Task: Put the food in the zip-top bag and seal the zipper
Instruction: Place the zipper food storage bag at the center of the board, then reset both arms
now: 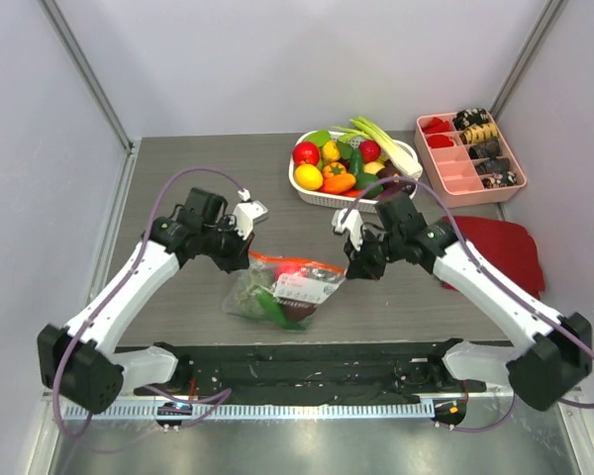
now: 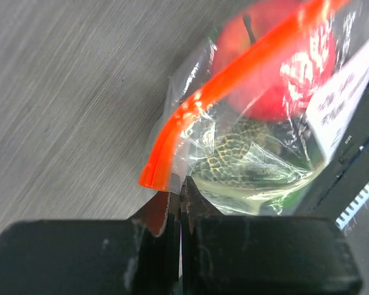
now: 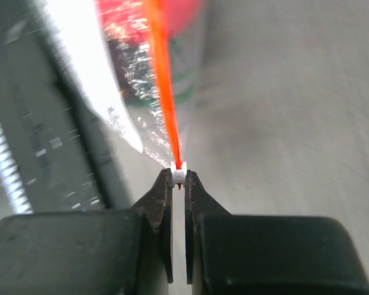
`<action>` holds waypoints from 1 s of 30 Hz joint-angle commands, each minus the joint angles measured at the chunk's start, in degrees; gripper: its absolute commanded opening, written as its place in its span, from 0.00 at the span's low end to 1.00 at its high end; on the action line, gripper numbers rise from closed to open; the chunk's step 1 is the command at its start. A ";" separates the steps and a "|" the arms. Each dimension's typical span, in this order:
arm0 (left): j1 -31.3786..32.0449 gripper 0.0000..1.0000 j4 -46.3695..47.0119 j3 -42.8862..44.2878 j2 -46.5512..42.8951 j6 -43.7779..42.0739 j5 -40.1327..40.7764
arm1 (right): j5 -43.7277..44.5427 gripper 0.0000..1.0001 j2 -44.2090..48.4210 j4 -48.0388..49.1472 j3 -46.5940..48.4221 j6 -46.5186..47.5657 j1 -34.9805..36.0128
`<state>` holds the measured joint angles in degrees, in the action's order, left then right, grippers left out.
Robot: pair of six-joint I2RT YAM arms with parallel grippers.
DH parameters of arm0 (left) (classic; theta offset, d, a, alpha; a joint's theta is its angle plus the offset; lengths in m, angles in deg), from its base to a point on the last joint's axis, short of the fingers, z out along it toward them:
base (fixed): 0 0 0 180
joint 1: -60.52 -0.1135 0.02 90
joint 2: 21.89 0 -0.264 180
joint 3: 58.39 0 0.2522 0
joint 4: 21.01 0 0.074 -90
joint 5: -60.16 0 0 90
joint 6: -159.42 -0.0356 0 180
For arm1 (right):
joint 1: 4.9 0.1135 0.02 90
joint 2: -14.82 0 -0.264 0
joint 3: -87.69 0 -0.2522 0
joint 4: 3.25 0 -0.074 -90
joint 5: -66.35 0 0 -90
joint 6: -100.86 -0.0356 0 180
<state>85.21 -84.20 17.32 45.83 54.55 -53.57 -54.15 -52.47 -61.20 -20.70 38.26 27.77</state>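
We hold the bag [image 1: 282, 287], on the arm-base side of the white basket [image 1: 322, 200], by both ends of its zipper [image 2: 234, 70]: our left gripper [image 2: 181, 184] is pinched tight on the plastic corner, our right gripper [image 3: 179, 179] nipped narrowly on the white slider [image 3: 179, 174]. We'd keep the strip taut and draw straight along it. The left wrist view best shows the red fruit [image 2: 267, 92] inside; only the top view shows both arms

Bright, even overhead light with soft shadows on the table [image 1: 193, 168]; wrist views soft up close, the zipper [image 3: 163, 92] a blurred orange streak, glare speckling the zip-top bag [image 2: 258, 178] plastic.
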 commanded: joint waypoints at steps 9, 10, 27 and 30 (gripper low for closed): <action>-1.30 0.00 20.77 -3.77 11.64 16.00 14.13 | 7.03 0.01 -18.22 8.33 11.32 6.44 -5.51; -2.35 0.02 21.30 -3.86 11.73 16.10 15.80 | 7.56 0.03 -19.45 8.24 12.37 6.44 -5.51; -8.78 1.00 10.95 3.06 -4.00 17.60 10.10 | 7.56 0.88 -7.26 6.66 16.60 -5.50 -5.59; -8.87 1.00 1.99 9.64 -2.60 16.11 9.49 | 7.74 0.94 -4.53 6.83 16.95 -9.72 -5.86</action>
<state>76.86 -72.72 18.55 42.53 71.05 -43.12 -46.98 -61.87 -55.58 -6.54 35.24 22.26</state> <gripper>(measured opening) 0.996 0.902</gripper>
